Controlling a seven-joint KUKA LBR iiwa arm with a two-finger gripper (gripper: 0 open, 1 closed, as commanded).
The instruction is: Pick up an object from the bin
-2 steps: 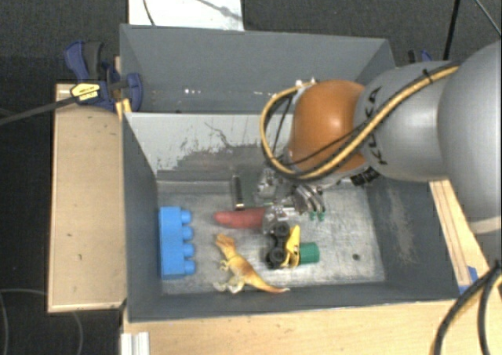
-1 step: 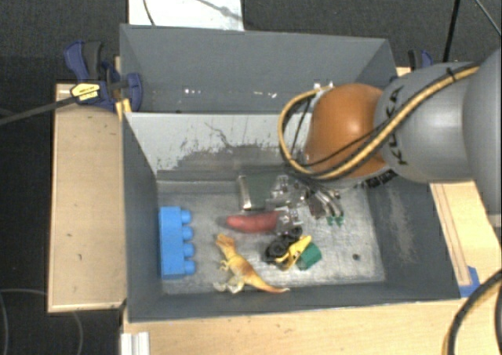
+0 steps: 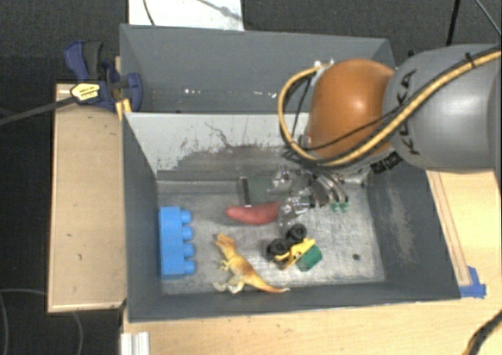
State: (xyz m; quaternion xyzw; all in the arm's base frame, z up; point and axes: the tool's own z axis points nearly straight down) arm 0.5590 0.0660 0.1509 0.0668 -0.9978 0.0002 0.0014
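Over the middle of the grey metal bin (image 3: 235, 63) hung the gripper (image 3: 304, 195), low above the floor, carried by the arm (image 3: 455, 110) with its orange cover (image 3: 349, 103) and looped yellow-and-black cables (image 3: 292, 122). Whether the gripper was clenched or released could not be told. Just to its left lay a red oblong thing (image 3: 252, 213), its right end close to the gripper, and behind that a small dark grey block (image 3: 252, 187). Near the front sat a yellow and green toy vehicle (image 3: 293, 252) with black wheels, beside a yellow dinosaur (image 3: 243, 267). A blue studded brick (image 3: 176, 242) lay well apart at the left. The bin's floor was scuffed and speckled, and its back wall was scratched pale. Dark carpet (image 3: 47, 16) lay behind the bin.
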